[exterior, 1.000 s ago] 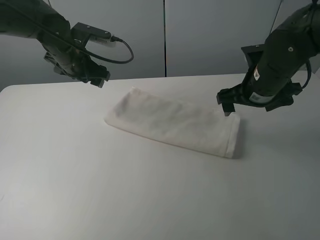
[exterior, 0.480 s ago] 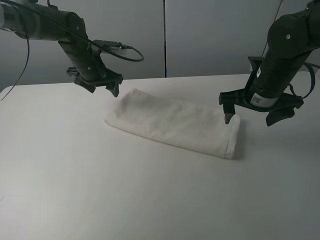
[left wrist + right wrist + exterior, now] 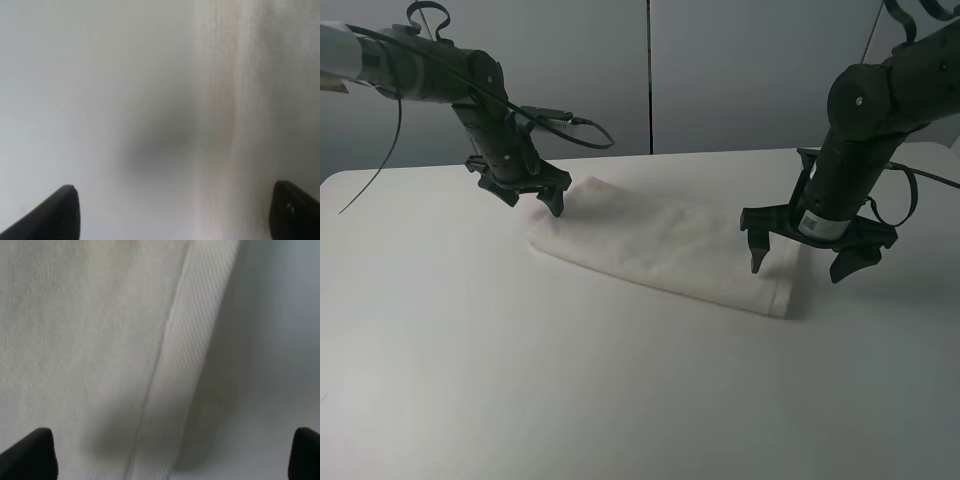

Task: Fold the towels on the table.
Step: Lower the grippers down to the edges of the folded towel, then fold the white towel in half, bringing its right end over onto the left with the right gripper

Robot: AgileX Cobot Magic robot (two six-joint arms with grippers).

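Hanging with its jaws spread wide and empty, the left gripper (image 3: 532, 201) is poised over the left end of the white terry towel (image 3: 665, 250), one finger above the bare white table (image 3: 520, 380). The towel lies mid-table, folded into a long slanting strip. At its right end the right gripper (image 3: 798, 268) straddles the woven border band, jaws equally wide, gripping nothing.

Grey wall panels (image 3: 750, 70) fill the upper part of the frame, split by a dark vertical seam (image 3: 649, 80) near the middle. A thin slanting line (image 3: 869, 40) at upper right may be another panel edge. The light is soft and even.
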